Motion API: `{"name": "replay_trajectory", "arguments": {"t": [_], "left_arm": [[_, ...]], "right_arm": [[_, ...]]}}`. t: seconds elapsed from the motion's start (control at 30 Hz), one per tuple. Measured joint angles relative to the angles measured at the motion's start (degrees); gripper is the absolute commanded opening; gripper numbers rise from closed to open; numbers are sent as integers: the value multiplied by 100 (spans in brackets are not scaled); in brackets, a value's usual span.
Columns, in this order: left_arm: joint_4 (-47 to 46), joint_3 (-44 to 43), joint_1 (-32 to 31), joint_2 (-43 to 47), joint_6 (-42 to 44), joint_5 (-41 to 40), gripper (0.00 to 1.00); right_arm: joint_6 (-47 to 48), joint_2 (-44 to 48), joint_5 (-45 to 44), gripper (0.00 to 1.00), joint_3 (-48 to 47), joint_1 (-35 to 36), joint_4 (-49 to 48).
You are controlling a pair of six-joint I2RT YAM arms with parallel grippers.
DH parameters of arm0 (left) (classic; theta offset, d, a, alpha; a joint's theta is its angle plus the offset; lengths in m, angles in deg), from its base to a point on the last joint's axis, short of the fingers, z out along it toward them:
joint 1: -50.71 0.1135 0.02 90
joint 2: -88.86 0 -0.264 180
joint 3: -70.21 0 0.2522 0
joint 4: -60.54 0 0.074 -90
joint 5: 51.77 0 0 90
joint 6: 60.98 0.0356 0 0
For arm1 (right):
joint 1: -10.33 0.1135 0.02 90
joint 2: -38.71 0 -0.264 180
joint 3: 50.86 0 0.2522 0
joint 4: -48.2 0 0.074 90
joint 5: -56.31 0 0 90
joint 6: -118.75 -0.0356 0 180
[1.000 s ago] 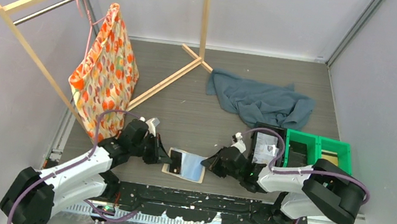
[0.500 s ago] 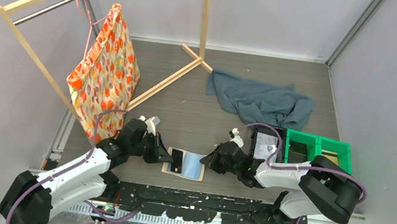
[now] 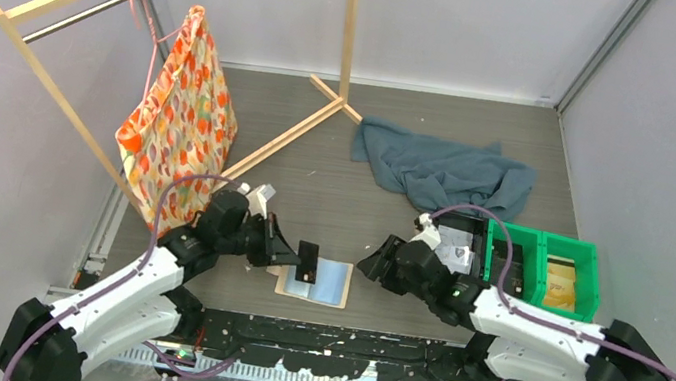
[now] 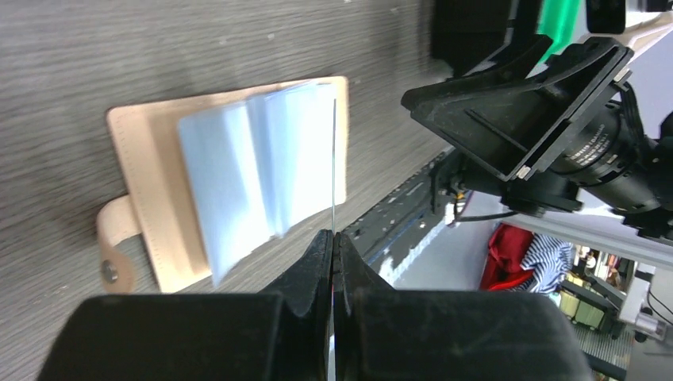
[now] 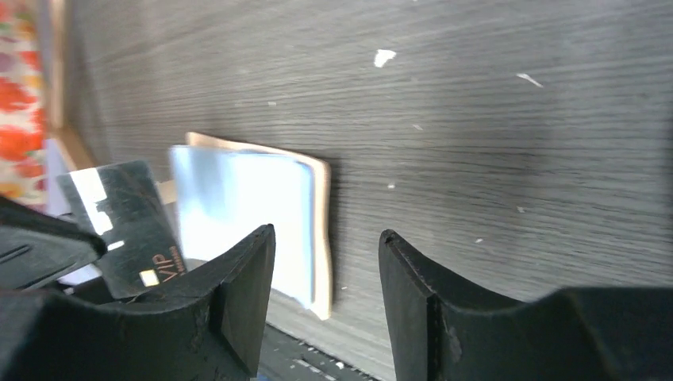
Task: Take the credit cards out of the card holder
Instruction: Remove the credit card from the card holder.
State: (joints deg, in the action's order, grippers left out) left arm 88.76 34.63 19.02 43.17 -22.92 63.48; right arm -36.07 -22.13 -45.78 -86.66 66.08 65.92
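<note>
The card holder (image 3: 330,283) lies open on the table, tan with pale blue pockets (image 4: 254,175), its tab (image 4: 111,238) pointing left. My left gripper (image 3: 296,257) is shut on one dark credit card (image 3: 307,261) and holds it upright just above the holder's left half. That card appears edge-on as a thin line (image 4: 334,159) in the left wrist view, and as a dark face with VIP print (image 5: 127,222) in the right wrist view. My right gripper (image 3: 365,263) stands open and empty just right of the holder (image 5: 321,198).
A black tray (image 3: 455,244) and a green bin (image 3: 545,267) sit at the right, behind the right arm. A blue-grey cloth (image 3: 443,171) lies further back. A wooden rack (image 3: 327,98) with an orange patterned bag (image 3: 179,126) stands at the back left.
The left gripper has lifted the dark card off the holder's left half. The right gripper has opened and drawn back slightly from the holder's right edge.
</note>
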Motion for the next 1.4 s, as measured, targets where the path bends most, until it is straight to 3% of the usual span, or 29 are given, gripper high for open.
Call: {"name": "replay_trajectory", "arguments": {"t": [0.07, 0.27, 0.5, 0.83, 1.03, 1.4], "left_arm": [[44, -181, 0, 0, 13, 101, 1], [-46, -522, 11, 42, -42, 573, 1], [-557, -535, 11, 50, -358, 1176, 1], [-1270, -538, 11, 39, -778, 1720, 1], [-1628, -538, 11, -35, -940, 1947, 1], [-1805, -461, 11, -319, -966, 2107, 1]], "right_arm": [[87, 378, 48, 56, 31, -11, -22], [223, 1178, 848, 56, 645, -17, -1384], [153, 1088, 1873, 58, 896, -37, -2822], [9, 741, 2490, 58, 970, -48, -4148], [-20, 422, 2643, 43, 970, -48, -4557], [-50, 422, 2761, 24, 964, -120, -4870]]}}
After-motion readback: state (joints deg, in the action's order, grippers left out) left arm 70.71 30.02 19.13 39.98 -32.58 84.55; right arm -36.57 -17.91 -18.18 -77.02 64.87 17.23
